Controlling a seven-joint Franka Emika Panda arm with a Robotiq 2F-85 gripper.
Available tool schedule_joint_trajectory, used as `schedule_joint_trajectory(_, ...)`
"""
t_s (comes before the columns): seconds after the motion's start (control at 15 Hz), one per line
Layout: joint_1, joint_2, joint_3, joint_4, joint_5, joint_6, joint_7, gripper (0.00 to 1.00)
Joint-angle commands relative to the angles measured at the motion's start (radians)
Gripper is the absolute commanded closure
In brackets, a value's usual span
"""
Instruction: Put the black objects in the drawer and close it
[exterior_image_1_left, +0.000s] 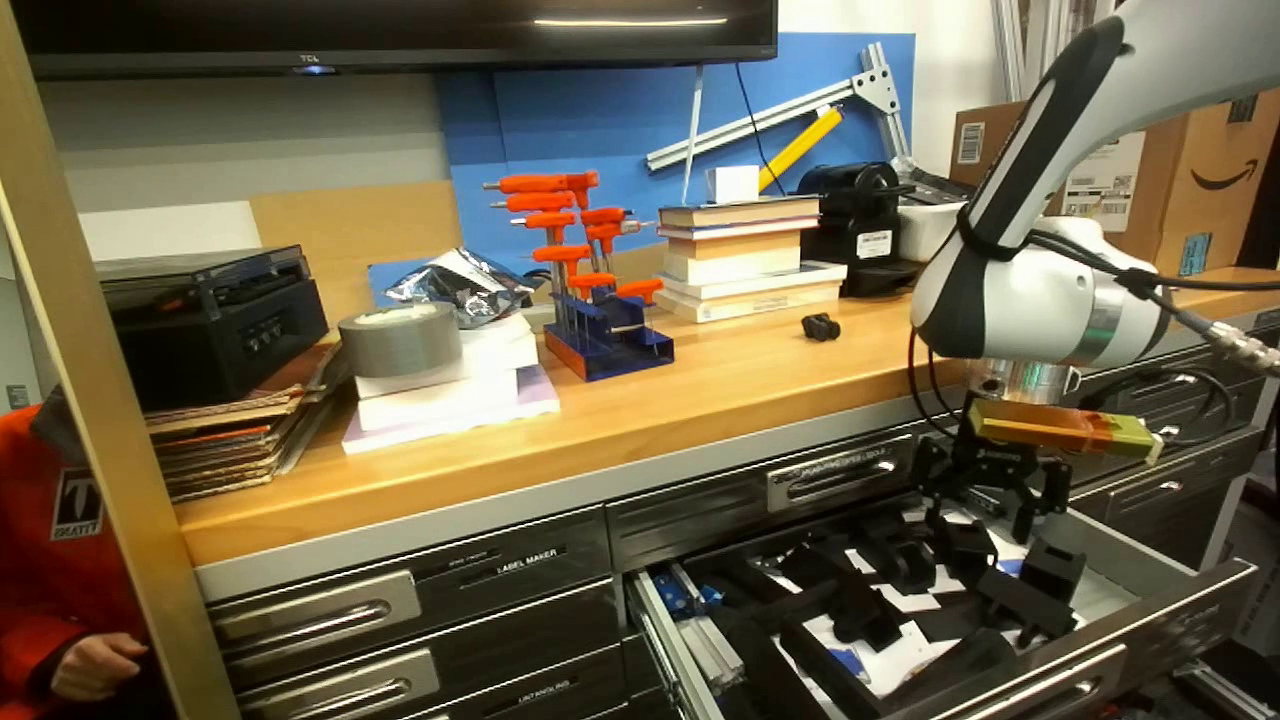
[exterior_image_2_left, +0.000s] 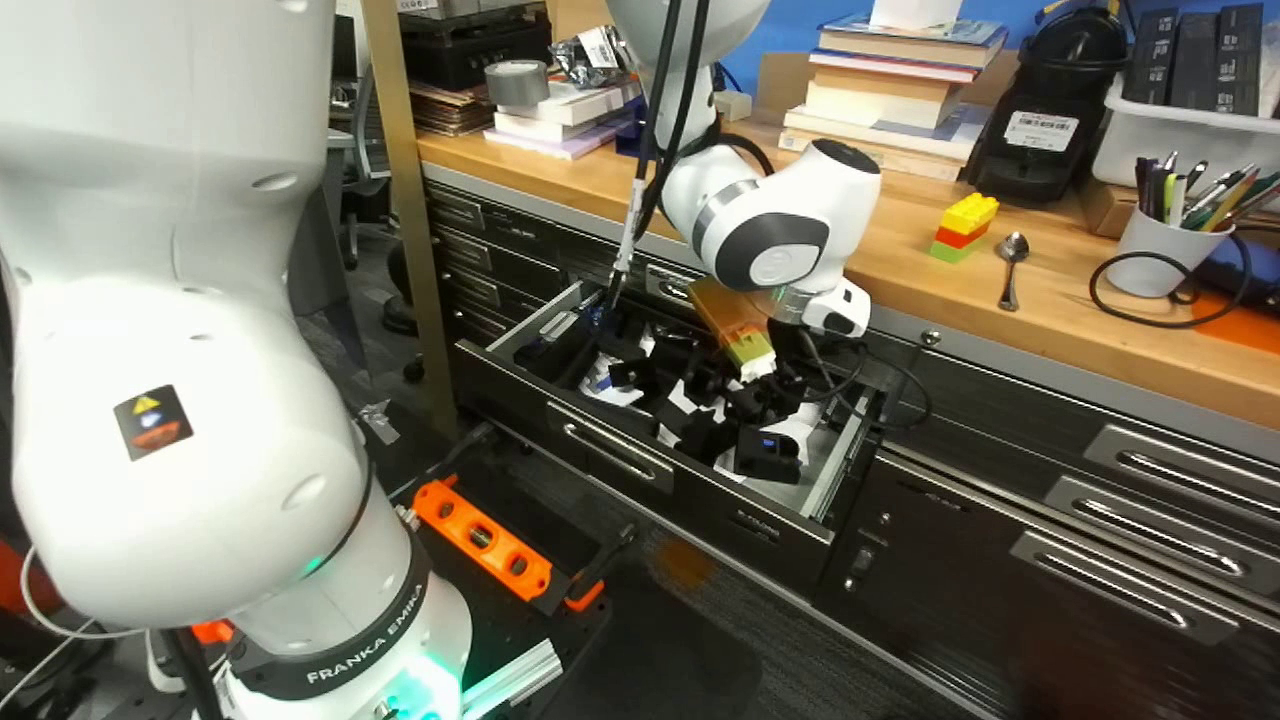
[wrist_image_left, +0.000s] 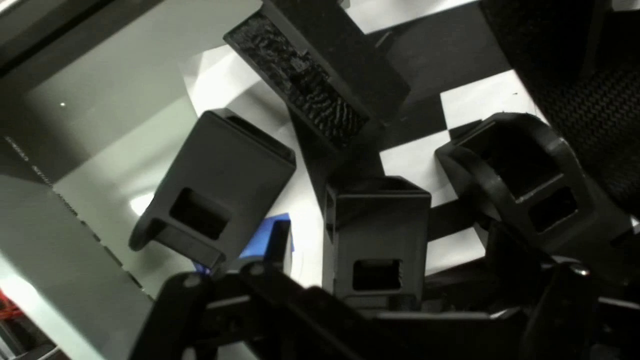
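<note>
Four matte black blocky pieces (wrist_image_left: 380, 227) show in our wrist view, all lying in the wide, shallow grey metal drawer (exterior_image_2_left: 720, 510), pulled open below the black two-fingered gripper (exterior_image_1_left: 978, 515). Its fingers (exterior_image_1_left: 1055, 487) are spread apart: one piece sits between or just beneath them, we cannot tell which, with a gap on either side; a second lies just past the fingertip at that view's left; a third, curved and hollow, is by the right fingertip, and we cannot tell whether they touch; the fourth, rough on one side, lies farther ahead of both. In both exterior views black strips (exterior_image_1_left: 828, 670) and white sheets (exterior_image_1_left: 910, 650) crowd the drawer under the fingers, and we cannot count the pieces. In an exterior view an orange-and-yellow box (exterior_image_2_left: 728, 315) stands before the fingers and we hardly make them out. In an exterior view alone we find one small black lumpy object (exterior_image_1_left: 821, 327) on the wooden countertop (exterior_image_1_left: 720, 370), behind and above the fingers, and, farther off, the orange handles (exterior_image_1_left: 548, 183) of one blue key rack (exterior_image_1_left: 640, 355). Again in an exterior view alone: one silver spoon (exterior_image_2_left: 1012, 265), one stack of yellow, red and green toy bricks (exterior_image_2_left: 963, 228) and one white cup of pens (exterior_image_2_left: 1150, 258), all higher than the fingers. One tall stack of books (exterior_image_1_left: 740, 265) and one roll of grey tape (exterior_image_1_left: 400, 340) appear in both exterior views, well apart from the fingers.
</note>
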Motion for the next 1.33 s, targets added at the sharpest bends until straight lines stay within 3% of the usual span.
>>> schedule_joint_trajectory(0.0,0.019,-0.158,-0.015,-0.095,-0.042,-0.061,0.022,0.0)
schedule_joint_trajectory(0.27,0.029,-0.336,-0.026,-0.18,-0.1,-0.183,0.016,0.0)
schedule_joint_trajectory(0.47,0.045,-0.479,-0.018,-0.236,-0.134,-0.19,0.016,0.0)
schedule_joint_trajectory(0.87,0.114,-0.699,0.005,-0.27,-0.095,-0.067,0.008,0.0)
schedule_joint_trajectory(1.27,0.231,-0.723,-0.011,-0.24,0.006,0.181,-0.032,0.0)
